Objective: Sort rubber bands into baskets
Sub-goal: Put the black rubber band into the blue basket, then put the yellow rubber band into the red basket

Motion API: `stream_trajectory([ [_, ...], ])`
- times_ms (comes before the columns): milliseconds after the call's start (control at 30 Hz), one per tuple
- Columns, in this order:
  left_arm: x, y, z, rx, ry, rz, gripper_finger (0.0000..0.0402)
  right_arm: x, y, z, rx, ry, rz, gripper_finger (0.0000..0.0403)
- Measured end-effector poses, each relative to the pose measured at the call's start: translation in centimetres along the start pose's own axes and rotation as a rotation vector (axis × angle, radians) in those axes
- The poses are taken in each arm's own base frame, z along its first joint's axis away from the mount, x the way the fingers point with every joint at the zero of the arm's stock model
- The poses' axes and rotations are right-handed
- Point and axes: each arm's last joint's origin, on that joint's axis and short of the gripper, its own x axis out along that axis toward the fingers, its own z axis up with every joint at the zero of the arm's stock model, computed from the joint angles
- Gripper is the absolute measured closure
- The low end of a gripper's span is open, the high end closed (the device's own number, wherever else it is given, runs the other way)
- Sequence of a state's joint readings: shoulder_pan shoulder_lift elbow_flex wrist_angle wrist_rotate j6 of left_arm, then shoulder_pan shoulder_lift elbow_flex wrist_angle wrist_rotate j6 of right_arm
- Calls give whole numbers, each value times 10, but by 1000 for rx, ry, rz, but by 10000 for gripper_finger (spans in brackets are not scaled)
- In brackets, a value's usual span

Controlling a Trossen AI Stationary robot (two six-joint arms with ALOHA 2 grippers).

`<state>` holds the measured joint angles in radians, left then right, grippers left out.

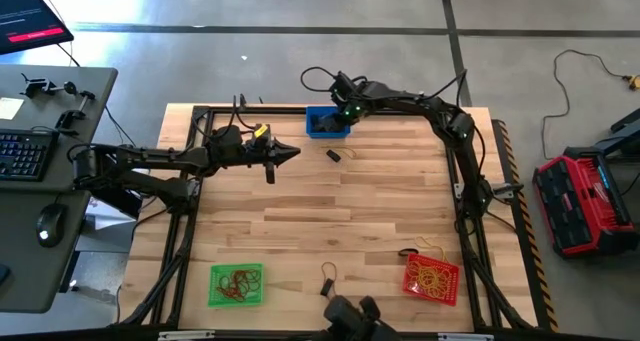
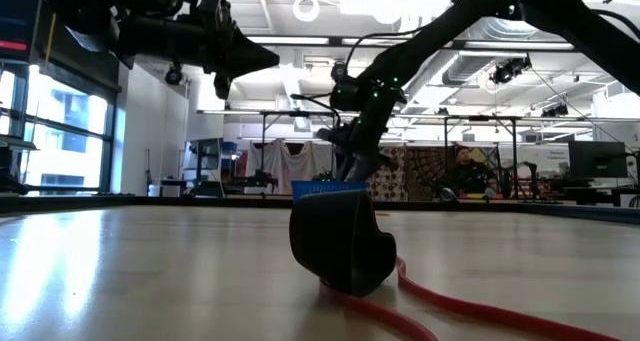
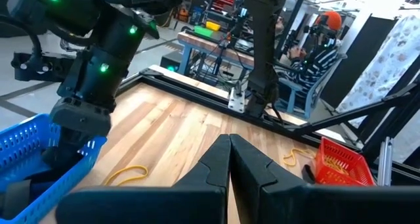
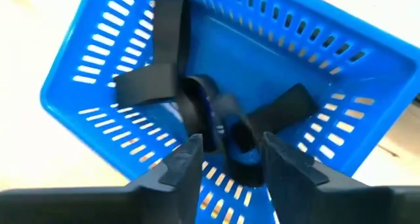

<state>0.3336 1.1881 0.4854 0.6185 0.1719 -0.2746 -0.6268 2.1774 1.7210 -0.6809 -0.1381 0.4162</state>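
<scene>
Now right gripper (image 4: 226, 159) open over blue basket (image 4: 341, 46).

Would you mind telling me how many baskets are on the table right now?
3: the blue basket sits at the far edge under the right tool, the green basket at the near left, and the red basket at the near right. None appears hidden.

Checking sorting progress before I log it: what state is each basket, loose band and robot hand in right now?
Blue plastic mesh basket: upright, holds black bands.
Green plastic mesh basket: upright, holds reddish-brown bands.
Red plastic mesh basket: upright, holds yellow bands.
Black band: loose on table, unsorted.
Right hand: open above the blue basket.
Left hand: shut, empty, above table.
</scene>
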Motion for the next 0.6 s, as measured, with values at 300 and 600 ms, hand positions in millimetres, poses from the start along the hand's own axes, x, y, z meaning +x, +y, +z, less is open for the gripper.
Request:
stream_trajectory([
  [300,0,0,0,-3,5,-12,401,-52,25,-3,-79,-113,-53,278],
  [600,-1,4,-1,-36,30,-19,401,-104,76,-30,-208,-187,6,395],
])
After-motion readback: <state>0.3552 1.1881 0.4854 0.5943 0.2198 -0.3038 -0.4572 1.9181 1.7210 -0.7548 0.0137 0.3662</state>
